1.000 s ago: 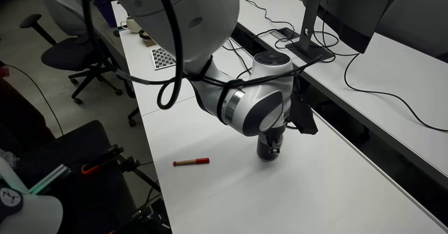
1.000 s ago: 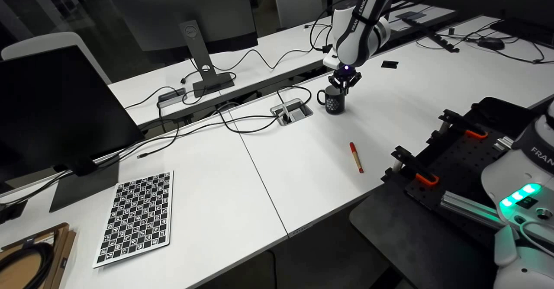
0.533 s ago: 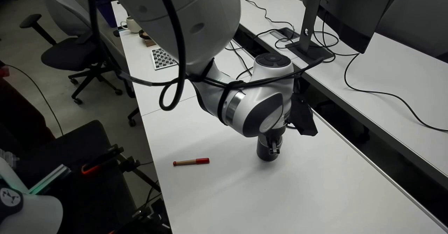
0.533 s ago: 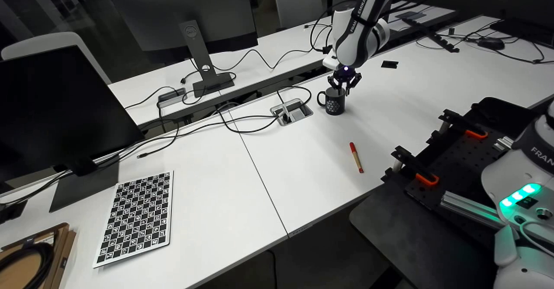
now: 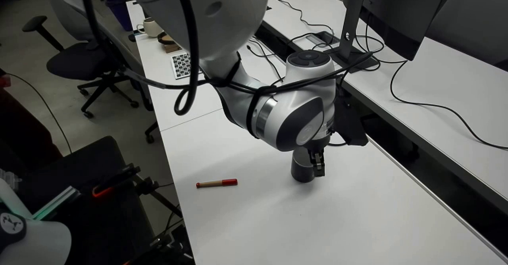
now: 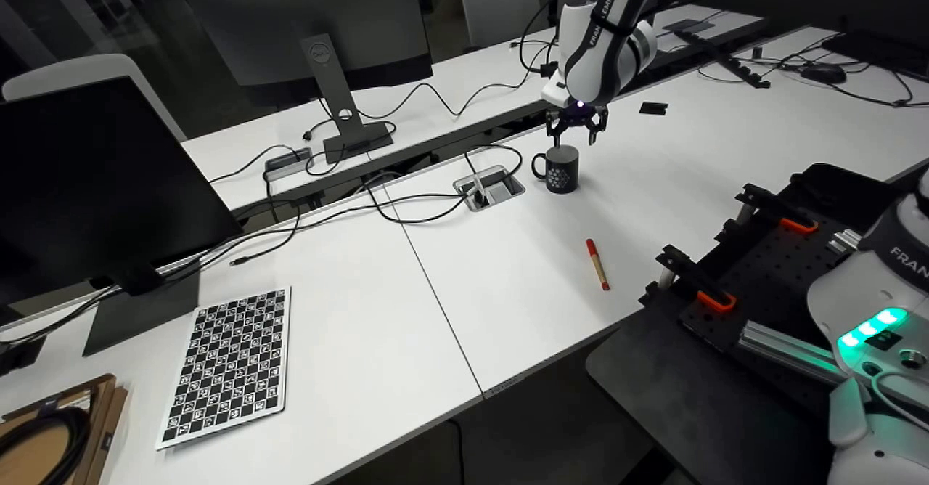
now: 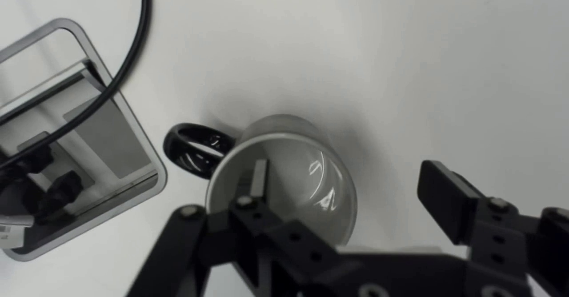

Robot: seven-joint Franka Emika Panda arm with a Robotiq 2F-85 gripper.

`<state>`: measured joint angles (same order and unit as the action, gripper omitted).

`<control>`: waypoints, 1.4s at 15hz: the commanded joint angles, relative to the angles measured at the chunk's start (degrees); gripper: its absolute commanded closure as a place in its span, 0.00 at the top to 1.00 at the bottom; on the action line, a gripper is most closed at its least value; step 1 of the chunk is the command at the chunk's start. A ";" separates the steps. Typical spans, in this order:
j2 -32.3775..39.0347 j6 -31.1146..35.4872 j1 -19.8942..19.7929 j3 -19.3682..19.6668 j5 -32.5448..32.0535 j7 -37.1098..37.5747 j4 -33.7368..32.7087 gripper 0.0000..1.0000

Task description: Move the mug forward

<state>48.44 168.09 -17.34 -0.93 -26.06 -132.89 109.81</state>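
The stubby, dark-grey, ceramic-looking mug (image 6: 560,169) stands upright just beside the silver-framed metal socket well (image 7: 138,131). The black two-fingered metal gripper (image 6: 575,141) gapes wide and holds nothing, its finger (image 7: 259,179) nearer the well over the mug's mouth. I'd guess this is the letting-go; next it should rise straight.

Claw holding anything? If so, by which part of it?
Nothing held. The claw is open: in the wrist view one jaw shows over the mug, the other outside it. The mug stands upright on the table.

Mug (image 7: 295,177) partly behind end effector (image 7: 351,192)
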 commanded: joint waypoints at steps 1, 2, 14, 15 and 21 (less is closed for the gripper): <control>-6.13 4.01 4.39 4.86 -0.96 2.10 6.73 1.00; -7.50 5.16 5.79 6.45 -1.61 2.76 8.28 1.00; -18.76 18.36 27.05 27.98 -26.26 -0.35 23.13 1.00; -18.76 19.82 29.18 30.20 -28.52 -0.53 23.41 1.00; -17.20 21.79 32.55 33.29 -31.34 0.25 22.32 1.00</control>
<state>31.24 189.88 15.22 32.38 -57.40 -132.64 132.13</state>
